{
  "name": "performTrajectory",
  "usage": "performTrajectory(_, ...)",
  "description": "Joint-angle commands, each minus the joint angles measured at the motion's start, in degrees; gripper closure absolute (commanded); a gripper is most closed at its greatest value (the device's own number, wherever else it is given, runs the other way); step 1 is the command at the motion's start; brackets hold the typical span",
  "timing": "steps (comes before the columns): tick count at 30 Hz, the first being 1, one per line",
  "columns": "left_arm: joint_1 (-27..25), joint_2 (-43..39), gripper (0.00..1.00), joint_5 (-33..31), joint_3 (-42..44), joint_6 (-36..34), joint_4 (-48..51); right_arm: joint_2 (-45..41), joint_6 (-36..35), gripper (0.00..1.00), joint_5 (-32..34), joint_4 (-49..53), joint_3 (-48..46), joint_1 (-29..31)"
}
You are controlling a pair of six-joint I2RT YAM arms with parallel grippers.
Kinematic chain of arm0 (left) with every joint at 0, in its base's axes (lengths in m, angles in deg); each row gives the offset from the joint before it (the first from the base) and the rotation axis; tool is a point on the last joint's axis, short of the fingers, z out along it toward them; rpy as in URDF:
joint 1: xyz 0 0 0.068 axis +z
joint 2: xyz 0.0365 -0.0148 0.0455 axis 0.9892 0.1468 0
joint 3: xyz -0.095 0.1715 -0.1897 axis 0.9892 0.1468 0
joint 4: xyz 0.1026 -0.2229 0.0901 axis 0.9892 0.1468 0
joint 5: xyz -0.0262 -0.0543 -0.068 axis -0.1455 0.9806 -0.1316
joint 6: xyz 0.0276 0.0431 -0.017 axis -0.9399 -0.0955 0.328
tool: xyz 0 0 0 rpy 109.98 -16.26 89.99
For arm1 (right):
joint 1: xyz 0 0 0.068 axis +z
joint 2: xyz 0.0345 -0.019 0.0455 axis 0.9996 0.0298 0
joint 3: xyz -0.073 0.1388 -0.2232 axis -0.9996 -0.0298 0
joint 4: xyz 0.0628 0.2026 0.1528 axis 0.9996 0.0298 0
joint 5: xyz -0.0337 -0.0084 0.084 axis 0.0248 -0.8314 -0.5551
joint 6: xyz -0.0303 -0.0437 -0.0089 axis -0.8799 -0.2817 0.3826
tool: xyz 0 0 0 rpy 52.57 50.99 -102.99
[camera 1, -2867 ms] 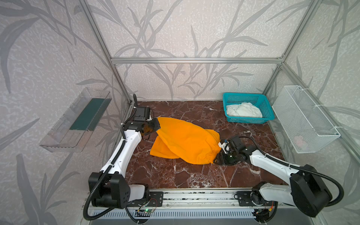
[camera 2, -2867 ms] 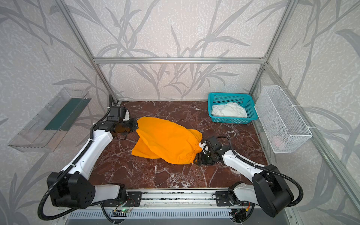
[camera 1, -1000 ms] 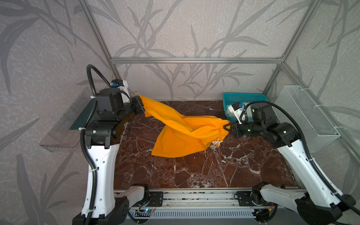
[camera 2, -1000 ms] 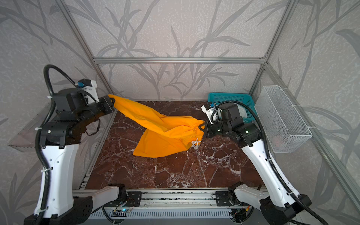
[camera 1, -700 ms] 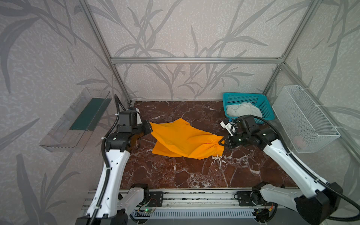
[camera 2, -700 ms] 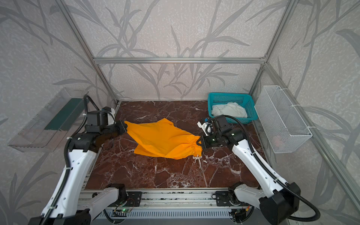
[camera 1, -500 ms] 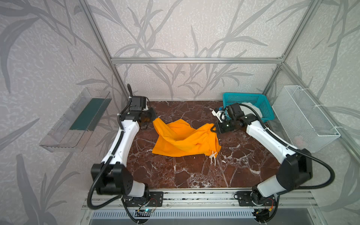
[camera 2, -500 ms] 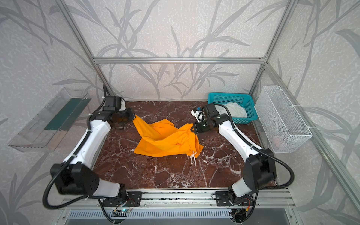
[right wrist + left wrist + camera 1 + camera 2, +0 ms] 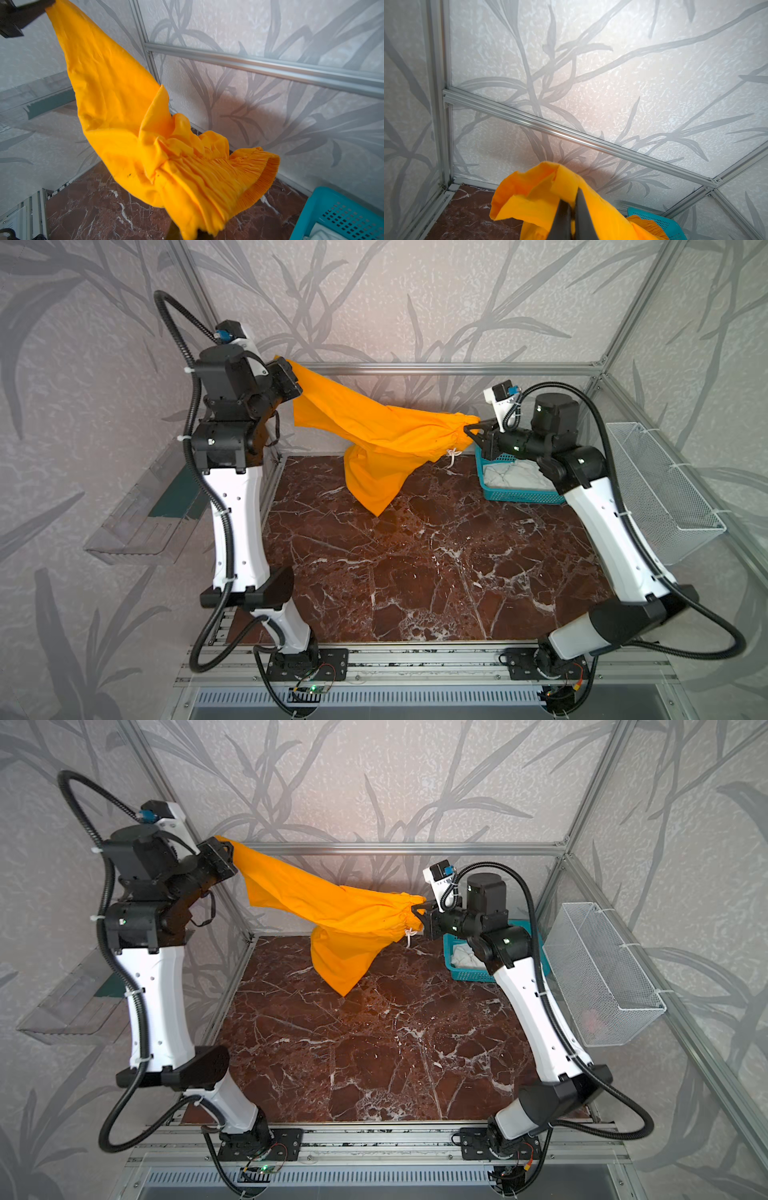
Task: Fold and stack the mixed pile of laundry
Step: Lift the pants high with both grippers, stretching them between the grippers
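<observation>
Both top views hang high at the front, well back, looking down and toward the rear wall (image 9: 415,323), sharing the whole marble floor (image 9: 415,572); left wrist camera tilts up at that wall, tight on the orange trousers (image 9: 533,207); right wrist camera, equally close, looks across the cell; both catch the teal basket (image 9: 342,214).

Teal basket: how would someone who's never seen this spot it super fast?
Look at the brown marble floor, then its far right corner. The teal basket sits there on the floor, white cloth inside; the wire basket beside it is white and hangs on the wall.
</observation>
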Motion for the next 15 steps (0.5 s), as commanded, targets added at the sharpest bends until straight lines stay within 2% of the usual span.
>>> performTrajectory(1,0.1,-9.5,1.00,-1.0,13.5,-2.8,-4.2,-7.0,-3.4,1.00,-1.3,-1.9,-5.4,0.0)
performTrajectory(4,0.1,-18.4,1.00,-2.1,24.5,-3.6,-7.5,-11.4,-4.8,1.00,-2.0,1.2,-9.6,0.1)
performTrajectory(6,0.1,-22.0,1.00,-2.6,27.2,-4.1,-6.8,-13.8,-5.7,1.00,-2.3,4.2,-11.3,0.5)
performTrajectory(11,0.1,-25.6,1.00,-2.5,24.6,-4.5,0.7,-19.0,-8.5,1.00,-4.9,11.9,-11.9,2.0)
performTrajectory(15,0.1,-25.8,1.00,-2.4,18.4,-4.5,6.1,-22.0,-9.0,1.00,-8.2,15.5,-10.0,2.4)
